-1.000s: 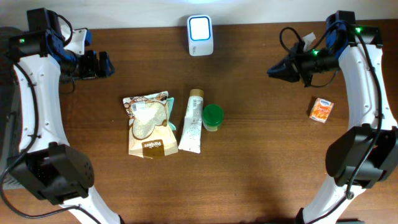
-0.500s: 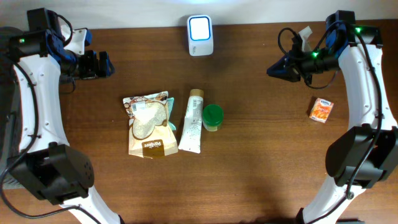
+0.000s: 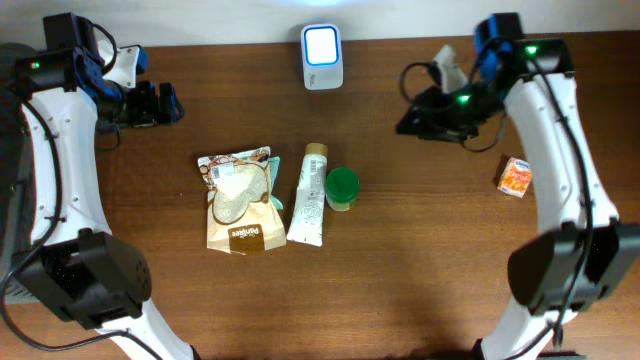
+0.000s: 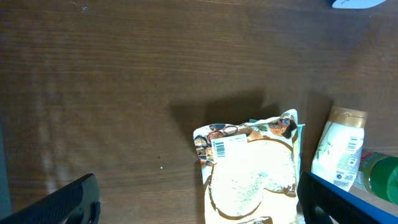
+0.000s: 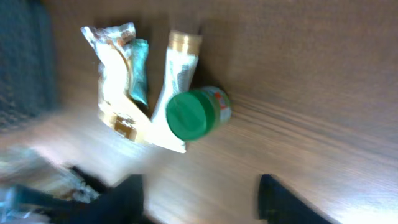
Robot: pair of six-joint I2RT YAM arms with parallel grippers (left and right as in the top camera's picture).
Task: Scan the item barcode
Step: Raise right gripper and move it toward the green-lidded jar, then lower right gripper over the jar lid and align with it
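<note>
At counter [image 3: 420, 260] centre: pouch [image 3: 238, 200], tube [image 3: 309, 195], green-lidded jar [image 3: 342, 188] lie side by side, jar against tube. Barcode [image 4: 225, 147] on pouch faces up, clear in left wrist view. Scanner [image 3: 322, 45] at far edge, screen lit. Orange box [image 3: 517, 177] alone at right. Left pincer [image 3: 172, 103] spread wide, empty, far left. Right pincer [image 3: 408, 124] hangs between scanner and box, fingers apart, holding nothing.

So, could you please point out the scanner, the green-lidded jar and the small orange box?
scanner [image 3: 321, 46]: overhead view, on its lit face.
green-lidded jar [image 3: 342, 184]: overhead view, on the lid.
small orange box [image 3: 517, 177]: overhead view, on its top face.
</note>
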